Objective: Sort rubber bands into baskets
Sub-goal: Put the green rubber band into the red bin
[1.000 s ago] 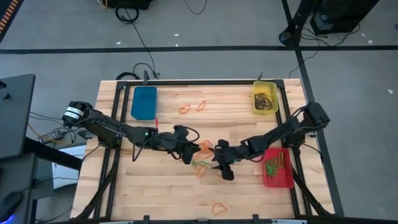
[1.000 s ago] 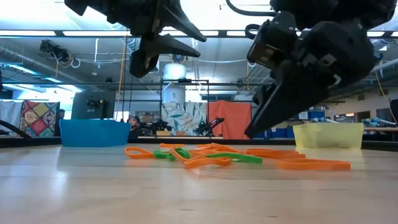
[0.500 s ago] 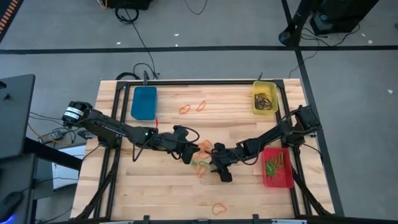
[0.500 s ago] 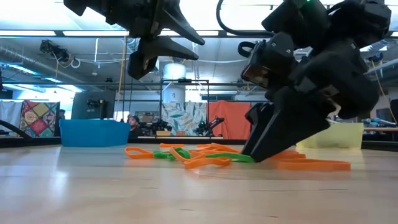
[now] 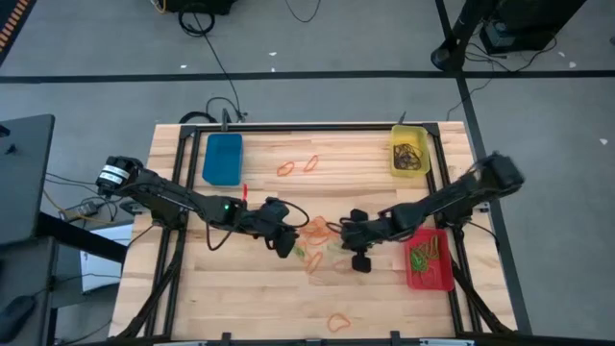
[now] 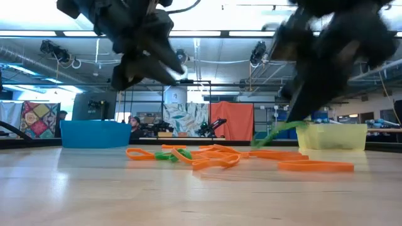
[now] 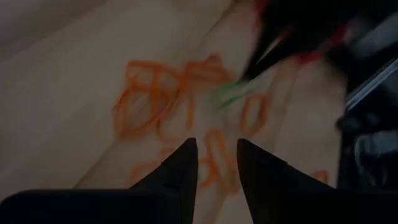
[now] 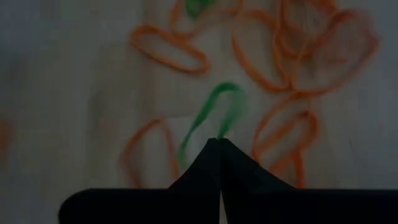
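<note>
A pile of orange and green rubber bands [image 5: 317, 242] lies on the wooden table's middle. My right gripper [image 8: 217, 144] is above the pile's right side, shut on a green band [image 8: 214, 112], which also shows in the low view [image 6: 275, 132]. My left gripper [image 7: 216, 149] hovers open over the pile's left side [image 5: 285, 245] with nothing between its fingers. The blue basket [image 5: 223, 158] stands far left, the yellow basket [image 5: 409, 154] far right, and the red basket [image 5: 430, 259] at the right edge. My right gripper pinches one end of the green band's loop [image 8: 219, 134] between its two shut fingertips. The fingers slant down from the table's right side. The band hangs stretched out below them, and its lower end [image 6: 256, 144] reaches down to the pile.
Two orange bands [image 5: 298, 166] lie toward the far edge and one [image 5: 338, 321] near the front edge. The red basket holds green bands, the yellow one dark bands. Black cables run along the left arm.
My right gripper dipped open onto the pile's right side, shut on the green band, then rose and drew back toward the table's right edge, pulling the band up out of the pile. My left gripper tipped its fingers further down over the pile.
</note>
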Controlling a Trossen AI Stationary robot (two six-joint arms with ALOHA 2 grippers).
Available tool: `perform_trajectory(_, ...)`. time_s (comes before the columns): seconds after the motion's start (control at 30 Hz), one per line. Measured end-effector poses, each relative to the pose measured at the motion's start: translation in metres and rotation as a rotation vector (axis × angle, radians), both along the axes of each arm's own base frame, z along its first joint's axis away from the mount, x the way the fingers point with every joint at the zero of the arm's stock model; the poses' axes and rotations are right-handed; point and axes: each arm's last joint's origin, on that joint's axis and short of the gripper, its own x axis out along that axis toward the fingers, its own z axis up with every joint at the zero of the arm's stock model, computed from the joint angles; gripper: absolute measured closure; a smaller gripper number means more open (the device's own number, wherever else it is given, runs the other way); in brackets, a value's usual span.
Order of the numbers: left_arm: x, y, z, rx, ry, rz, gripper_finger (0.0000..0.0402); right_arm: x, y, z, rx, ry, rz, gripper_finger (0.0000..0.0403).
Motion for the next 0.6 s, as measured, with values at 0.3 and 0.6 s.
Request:
perform_trajectory(0.3, -0.005, 0.001, -0.005, 0.090, 0.075, -0.075, 0.0286, -0.079, 0.010, 0.072, 0.150, 0.085, 0.022, 0.0400)
perform_trajectory(0.6, -0.003, -0.007, -0.002, 0.160, 0.029, -0.292, 0.0286, -0.156, 0.012, 0.095, 0.358, 0.377, -0.057, 0.0400)
